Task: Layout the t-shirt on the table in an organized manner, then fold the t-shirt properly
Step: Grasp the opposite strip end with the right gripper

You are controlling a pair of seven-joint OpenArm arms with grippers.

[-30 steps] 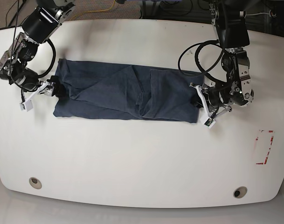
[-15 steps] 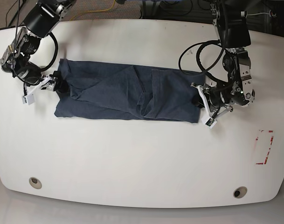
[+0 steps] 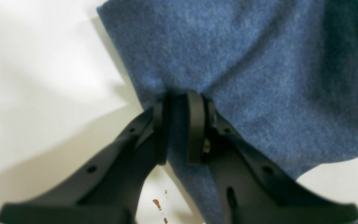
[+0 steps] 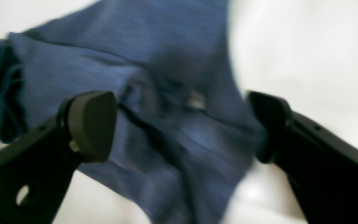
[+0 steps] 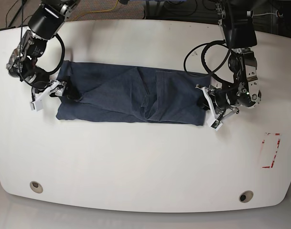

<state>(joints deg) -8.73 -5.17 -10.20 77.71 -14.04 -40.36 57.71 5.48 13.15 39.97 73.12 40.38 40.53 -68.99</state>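
Left gripper [image 3: 179, 129] was clamped on the t-shirt [image 5: 131, 98]: the wrist view showed both pads [image 3: 195, 124] pinching a fold of blue fabric at the shirt's edge, jaws nearly together with only cloth between them. In the base view that gripper [image 5: 206, 102] sat at the shirt's right end, low to the table [image 5: 145, 162].

Right gripper [image 4: 182, 124] was wide open, pads [image 4: 92, 124] well apart, with shirt fabric lying under and between them. The wrist view was blurred, so I could not tell whether either pad touched the cloth. In the base view it [image 5: 64, 90] was at the shirt's left end.

The shirt lay on the table as a long horizontal band between the two arms, with diagonal creases and a bunched ridge near the middle. A red-taped mark [image 5: 271, 150] sat well off to the right, and two grey grommets [image 5: 36, 186] near the front edge.
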